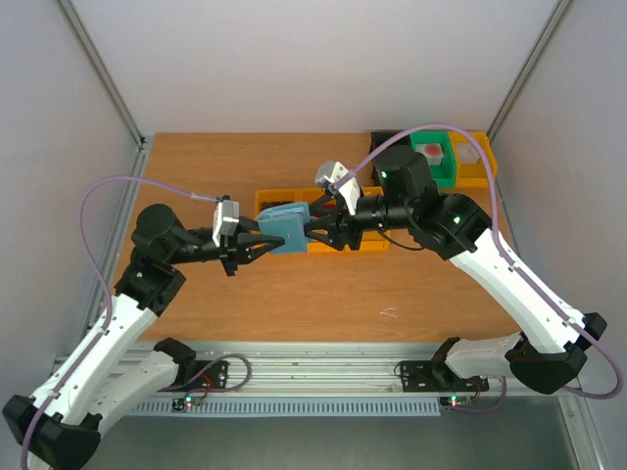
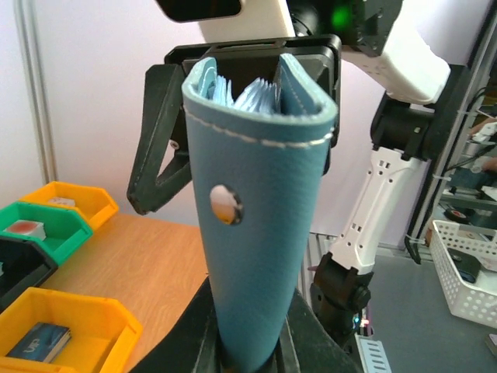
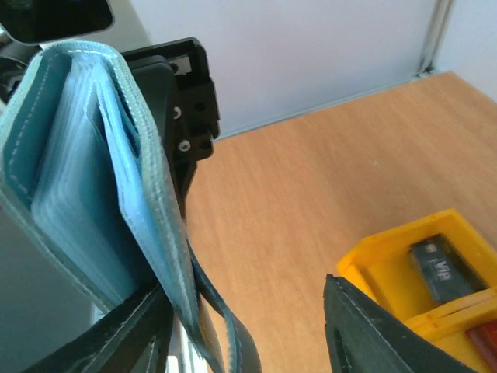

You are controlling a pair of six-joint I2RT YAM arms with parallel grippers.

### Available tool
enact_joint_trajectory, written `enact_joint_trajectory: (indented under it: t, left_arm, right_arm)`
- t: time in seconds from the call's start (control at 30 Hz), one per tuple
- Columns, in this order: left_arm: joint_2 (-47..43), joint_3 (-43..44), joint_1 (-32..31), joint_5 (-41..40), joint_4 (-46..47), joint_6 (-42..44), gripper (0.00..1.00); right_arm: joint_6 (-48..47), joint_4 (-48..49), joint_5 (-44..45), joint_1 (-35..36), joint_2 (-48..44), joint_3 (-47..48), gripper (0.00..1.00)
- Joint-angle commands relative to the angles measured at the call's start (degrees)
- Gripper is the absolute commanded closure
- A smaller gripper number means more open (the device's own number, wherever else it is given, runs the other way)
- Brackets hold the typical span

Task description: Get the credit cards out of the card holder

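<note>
— Where's the card holder [image 1: 285, 231]?
— Mid-table, held up off the wood in front of the yellow bins [image 1: 367, 245]. The left gripper [image 1: 261, 243] is clamped on its folded end from nine o'clock.
— And the right gripper [image 1: 312, 227]?
— It reaches in from three o'clock, jaws spread wide at the open edge, pinching nothing.
— Cards?
— A dark grey card [image 3: 441, 268] lies in one bin. At its three o'clock is what looks like a red card [image 3: 483, 343].
</note>
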Motion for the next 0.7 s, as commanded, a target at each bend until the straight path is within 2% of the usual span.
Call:
enact_joint_trajectory:
  t: [0.0,0.1,0.2,0.23,0.27,0.3,0.37,0.47,0.5,0.57,0.67]
  left_arm:
    - [1.3,0.3,-0.4,1.3,6.3,0.1,0.95]
    - [1.2,0.0,-0.3,0.5,5.9,-0.9,0.95]
    - [1.0,-0.4,-0.4,-0.9,5.5,-2.2,0.95]
    - [0.9,-0.5,-0.4,-2.2,5.2,-2.5,0.93]
    - [0.8,-0.7,-0.4,-4.1,4.8,-3.1,0.86]
    - [0.6,-0.9,-0.4,-6.8,4.2,-3.5,0.63]
    - [0.2,-1.5,-0.3,-14.6,2.9,-4.6,0.32]
    - [-0.1,-2.7,-0.4,-25.5,1.7,-5.0,0.06]
    - [-0.2,-3.0,-0.4,-26.5,1.6,-3.9,0.01]
    - [-0.5,-3.7,-0.4,-25.1,1.8,-1.0,0.01]
    - [-0.4,-3.8,-0.4,-25.7,1.4,0.1,0.01]
  right_arm:
    - [1.1,1.8,-11.5,1.2,1.5,0.6,0.54]
    - [1.5,1.6,-14.9,1.2,2.1,1.2,0.69]
    - [1.5,1.1,-16.5,1.2,2.4,1.5,0.95]
    - [1.5,1.3,-16.3,1.2,2.3,1.4,0.98]
    - [1.7,1.6,-15.5,1.2,2.0,1.2,0.99]
    - [2.4,2.3,-13.9,1.2,1.6,0.8,0.99]
    - [3.8,4.0,-7.7,1.2,0.7,-0.2,0.99]
    - [6.5,4.8,1.9,1.3,0.7,-0.3,0.99]
    - [8.1,4.3,5.0,1.3,1.4,0.2,0.99]
    - [10.9,3.9,11.2,1.7,2.7,1.4,0.99]
    - [14.2,3.5,24.9,4.3,4.4,3.3,0.99]
